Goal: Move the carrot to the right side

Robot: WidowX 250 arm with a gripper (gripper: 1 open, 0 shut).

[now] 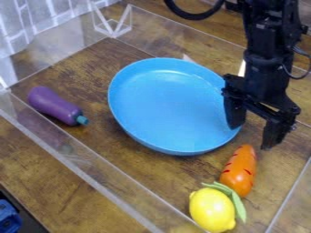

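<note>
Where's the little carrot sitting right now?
The carrot lies on the wooden table at lower right of the camera view, just past the blue plate's rim, next to the lemon and below the open gripper.

— What does the carrot point(239, 169) look like?
— Small, orange, plastic, with dark grooves across its body.
— Where is it?
— Lower right of the frame, flat on the wooden surface, lying on a slant, one end toward the upper right and the other toward the lower left.
</note>
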